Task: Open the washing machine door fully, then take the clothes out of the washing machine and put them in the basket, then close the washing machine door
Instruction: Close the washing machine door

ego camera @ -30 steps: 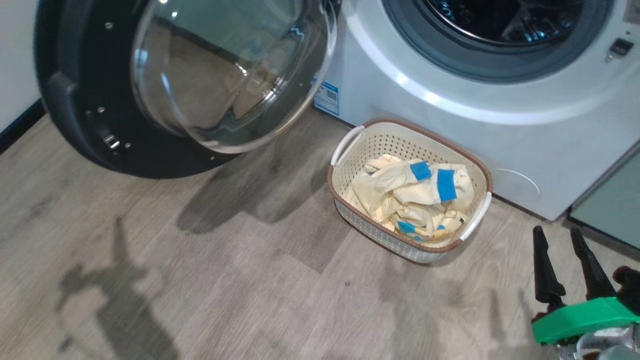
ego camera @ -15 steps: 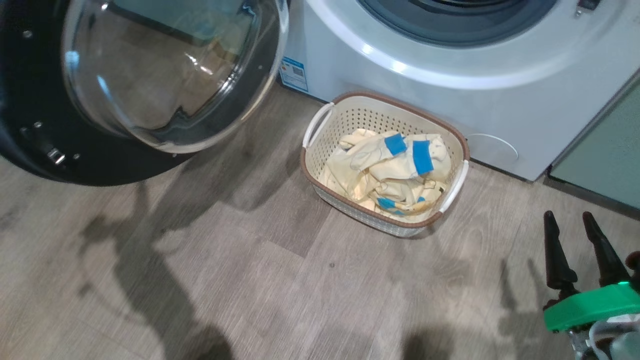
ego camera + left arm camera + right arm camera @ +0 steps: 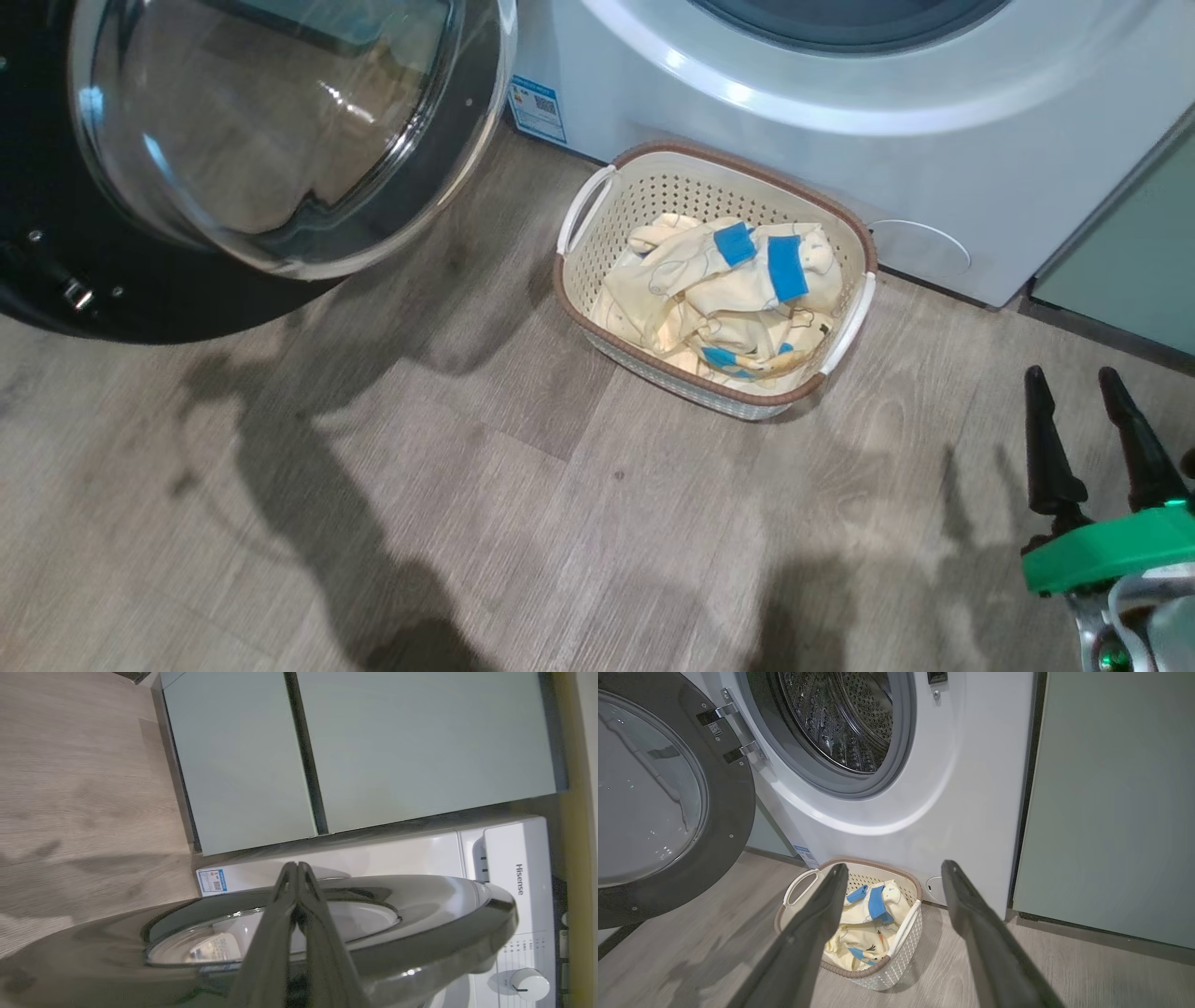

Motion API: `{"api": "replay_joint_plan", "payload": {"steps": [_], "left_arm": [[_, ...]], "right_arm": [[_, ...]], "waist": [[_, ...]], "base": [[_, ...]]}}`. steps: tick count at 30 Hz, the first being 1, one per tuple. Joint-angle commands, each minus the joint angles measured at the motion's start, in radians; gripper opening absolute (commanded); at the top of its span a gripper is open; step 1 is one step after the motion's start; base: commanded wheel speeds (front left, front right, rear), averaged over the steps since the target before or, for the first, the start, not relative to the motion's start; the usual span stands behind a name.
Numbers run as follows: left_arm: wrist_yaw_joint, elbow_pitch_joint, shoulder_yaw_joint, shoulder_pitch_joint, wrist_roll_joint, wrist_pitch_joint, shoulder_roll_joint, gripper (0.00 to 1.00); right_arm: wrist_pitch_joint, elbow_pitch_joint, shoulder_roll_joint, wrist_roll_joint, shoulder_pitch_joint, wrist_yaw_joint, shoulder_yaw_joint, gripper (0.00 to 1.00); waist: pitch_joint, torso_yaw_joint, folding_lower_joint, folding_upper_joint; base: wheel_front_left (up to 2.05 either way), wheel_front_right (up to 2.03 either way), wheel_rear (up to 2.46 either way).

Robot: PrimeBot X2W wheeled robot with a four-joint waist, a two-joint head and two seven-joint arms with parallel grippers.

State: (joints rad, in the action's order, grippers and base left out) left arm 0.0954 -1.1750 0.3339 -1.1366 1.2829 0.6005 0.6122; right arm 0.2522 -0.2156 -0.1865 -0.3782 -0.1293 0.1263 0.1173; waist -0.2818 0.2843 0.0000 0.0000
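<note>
Camera tilted down; spread right tool (image 3: 1072, 375) well apart from basket (image 3: 719, 152).

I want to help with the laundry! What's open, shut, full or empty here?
washing machine door, swung open.
washing machine, visible drum part empty.
basket, upright, partly filled.
clothes, crumpled in the basket.
left pincer, shut, holding nothing.
right pincer, open, holding nothing.

Cream clothes (image 3: 724, 289), blue patches
</note>
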Motion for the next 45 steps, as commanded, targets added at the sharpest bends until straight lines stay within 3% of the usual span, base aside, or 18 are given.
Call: {"api": "replay_joint_plan", "payload": {"steps": [1, 14, 33, 45], "left_arm": [[0.013, 0.025, -0.005, -0.033, -0.011, 0.017, 0.057, 0.0], [0.034, 0.026, -0.083, -0.007, -0.016, 0.185, -0.022, 0.0], [0.035, 0.269, -0.19, 0.17, 0.023, 0.361, -0.224, 0.0], [-0.042, 0.476, -0.233, 0.28, 0.059, 0.431, -0.388, 0.0]], "right_arm": [[0.01, 0.029, -0.022, 0.004, -0.021, 0.004, 0.016, 1.0], [0.01, 0.012, -0.004, 0.002, -0.004, 0.004, 0.008, 1.0], [0.01, 0.002, 0.039, -0.001, 0.063, 0.004, -0.015, 1.0], [0.01, -0.001, 0.057, 0.0, 0.084, 0.004, -0.04, 1.0]], "waist": [[0.0, 0.002, 0.0, 0.0], [0.056, 0.026, 0.0, 0.0], [0.187, 0.052, 0.0, 0.0], [0.222, 0.038, 0.0, 0.0]], "base": [[0.0, 0.0, 0.0], [0.0, 0.0, 0.0], [0.0, 0.0, 0.0], [0.0, 0.0, 0.0]]}}
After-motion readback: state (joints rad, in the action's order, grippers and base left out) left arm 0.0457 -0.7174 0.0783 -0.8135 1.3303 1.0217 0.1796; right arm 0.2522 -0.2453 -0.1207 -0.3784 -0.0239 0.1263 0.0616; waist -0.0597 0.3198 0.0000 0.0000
